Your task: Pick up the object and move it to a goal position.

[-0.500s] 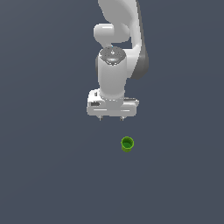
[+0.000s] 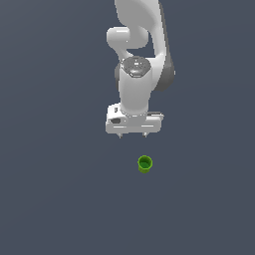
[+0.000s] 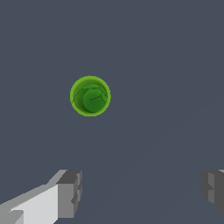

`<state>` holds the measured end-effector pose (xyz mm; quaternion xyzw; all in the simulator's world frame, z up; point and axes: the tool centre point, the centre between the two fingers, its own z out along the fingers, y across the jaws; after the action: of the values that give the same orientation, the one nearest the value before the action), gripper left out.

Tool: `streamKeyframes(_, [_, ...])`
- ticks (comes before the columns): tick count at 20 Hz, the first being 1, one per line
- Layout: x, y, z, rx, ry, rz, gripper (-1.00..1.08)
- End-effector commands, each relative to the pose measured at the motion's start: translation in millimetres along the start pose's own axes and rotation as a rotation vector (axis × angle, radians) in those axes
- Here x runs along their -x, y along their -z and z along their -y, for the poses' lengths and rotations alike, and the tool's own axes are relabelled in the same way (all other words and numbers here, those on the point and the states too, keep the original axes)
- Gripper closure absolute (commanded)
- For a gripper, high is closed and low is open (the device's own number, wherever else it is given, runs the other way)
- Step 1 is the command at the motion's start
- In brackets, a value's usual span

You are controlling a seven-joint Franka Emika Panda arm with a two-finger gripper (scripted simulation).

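Observation:
The object is a tiny bright green cup (image 2: 145,164) with a hollow top, standing upright on the dark grey floor. My white gripper (image 2: 132,135) hangs above the floor, a little behind the cup and to the exterior view's left of it, not touching it. Its two fingers are spread wide apart and hold nothing. In the wrist view the cup (image 3: 90,96) is seen from above, ahead of the open gripper (image 3: 142,190), whose grey fingertips (image 3: 70,192) show at the picture's edge.
A plain dark grey floor (image 2: 60,199) surrounds the cup. No other objects or goal marker show.
The gripper has come slightly lower and closer to the cup. The cup has not moved.

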<state>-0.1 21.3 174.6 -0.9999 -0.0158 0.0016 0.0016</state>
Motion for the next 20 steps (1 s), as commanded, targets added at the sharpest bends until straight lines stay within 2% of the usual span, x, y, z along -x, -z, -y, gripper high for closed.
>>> streamKeyframes(1, [1,-1,6,-0.005,0.012,0.004,-0.92])
streamKeyframes(10, [-7,-8,10,-0.002,0.042,0.003,-0.92])
streamKeyframes(20, [-43,-46,35,0.005,0.193,0.0,-0.92])
